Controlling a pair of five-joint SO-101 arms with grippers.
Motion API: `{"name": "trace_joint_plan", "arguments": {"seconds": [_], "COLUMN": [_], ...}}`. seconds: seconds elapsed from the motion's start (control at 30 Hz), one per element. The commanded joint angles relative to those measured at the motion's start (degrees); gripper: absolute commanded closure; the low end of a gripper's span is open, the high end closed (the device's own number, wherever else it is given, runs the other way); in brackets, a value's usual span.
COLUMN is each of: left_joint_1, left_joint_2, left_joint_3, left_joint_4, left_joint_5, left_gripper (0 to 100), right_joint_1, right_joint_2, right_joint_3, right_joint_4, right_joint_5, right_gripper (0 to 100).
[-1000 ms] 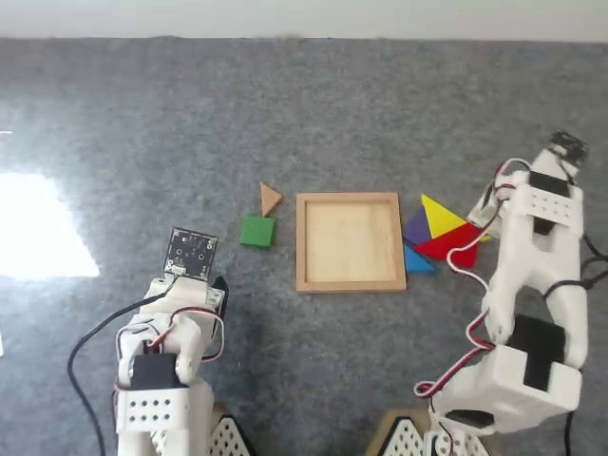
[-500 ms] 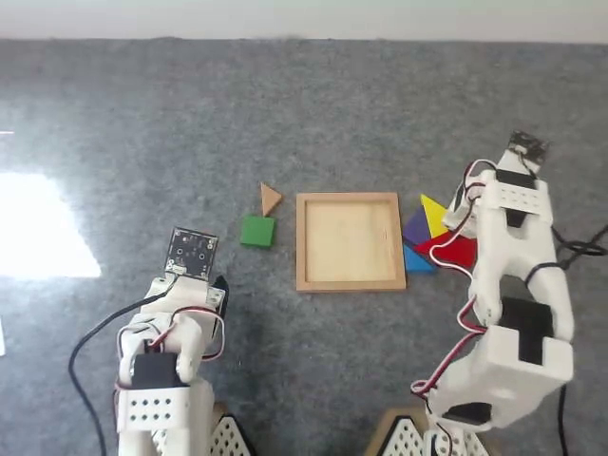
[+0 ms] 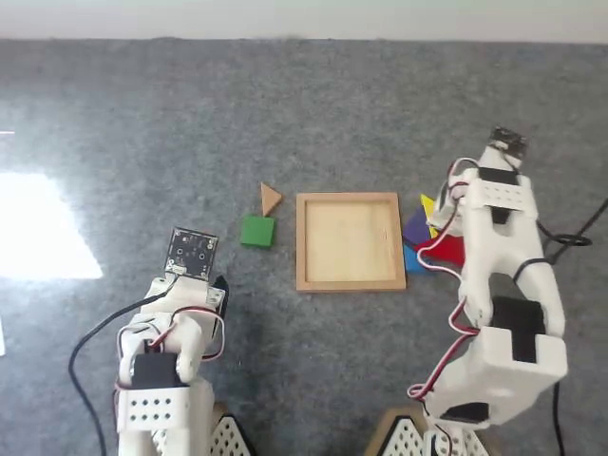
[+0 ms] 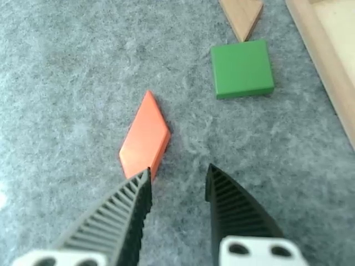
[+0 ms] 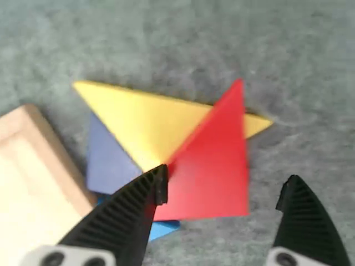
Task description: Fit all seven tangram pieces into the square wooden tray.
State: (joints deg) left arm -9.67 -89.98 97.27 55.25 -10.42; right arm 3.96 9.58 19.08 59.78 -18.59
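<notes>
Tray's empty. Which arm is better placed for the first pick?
Right, probably: the right gripper, open, straddles the red triangle atop the pile. The left gripper, also open, sits beside the orange piece.

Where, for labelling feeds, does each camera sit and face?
High view: overhead, looking down at the wooden tray; left arm and right arm show.
Left wrist view: behind the open left gripper, facing the orange parallelogram.
Right wrist view: behind the open right gripper, above the red triangle.
High and left wrist views share the green square.

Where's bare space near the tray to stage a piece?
Free: inside the tray, and the mat beyond its far edge. Crowded: overlapping red triangle and yellow triangle under the right end effector; green square on the other side.
</notes>
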Motion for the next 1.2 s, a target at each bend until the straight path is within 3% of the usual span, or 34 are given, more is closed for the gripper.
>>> {"name": "trace_joint_plan", "arguments": {"seconds": [0.0, 0.2, 0.37, 0.53, 0.77, 1.07, 1.17], "left_joint_1": [-0.4, -0.4, -0.4, -0.4, -0.4, -0.4, -0.4], "left_joint_2": [-1.0, -1.0, -1.0, -1.0, -1.0, -1.0, -1.0], "left_joint_3": [-0.5, -0.5, -0.5, -0.5, -0.5, -0.5, -0.5], "left_joint_4": [0.0, 0.0, 0.0, 0.0, 0.0, 0.0, 0.0], "left_joint_5": [-0.7, -0.7, -0.7, -0.7, -0.7, -0.7, -0.7], "left_gripper": [85, 85, 85, 85, 85, 85, 85], "right_joint_1": [-2.9, -3.8, 1.5, -1.9, -0.1, 0.3, 0.3], "right_joint_2": [-0.3, -0.7, -5.7, -6.8, -0.7, 10.1, 10.5], "right_joint_3": [-2.6, -2.6, -2.4, 3.0, 1.3, -6.2, -6.7], "right_joint_4": [-0.7, -0.5, 2.2, -2.5, -4.9, 0.6, 0.6], "right_joint_5": [-0.7, -2.3, -3.3, -13.0, -13.0, -13.0, -13.0], "right_gripper": [68.1, 68.1, 67.9, 68.1, 68.1, 68.2, 73.7]}}
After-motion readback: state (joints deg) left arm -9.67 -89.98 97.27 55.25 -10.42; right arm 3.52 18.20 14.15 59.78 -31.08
